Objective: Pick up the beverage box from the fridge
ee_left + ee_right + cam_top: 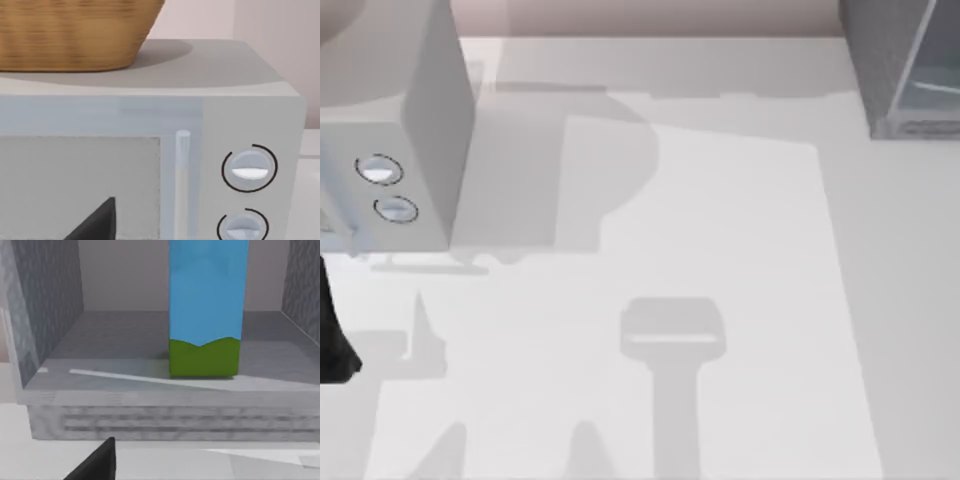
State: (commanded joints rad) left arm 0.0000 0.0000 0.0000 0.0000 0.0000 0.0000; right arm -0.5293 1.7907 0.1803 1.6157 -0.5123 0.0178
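The beverage box [207,310] stands upright on the floor of the fridge [55,305], light blue with a green band at its base. Its top is cut off in the right wrist view. A dark part of my right gripper [95,465] shows low in that view, in front of the fridge's sill and well short of the box. In the top view the fridge [880,60] is at the far right corner of the table, with a pale glassy panel [932,70]. My left gripper [97,222] faces the front of a light grey box with two round knobs.
The light grey box with knobs [420,120] stands at the table's far left, and a wicker basket [75,35] rests on it. My left arm [332,335] shows as a dark shape at the left edge. Arm shadows fall on the white table [740,230].
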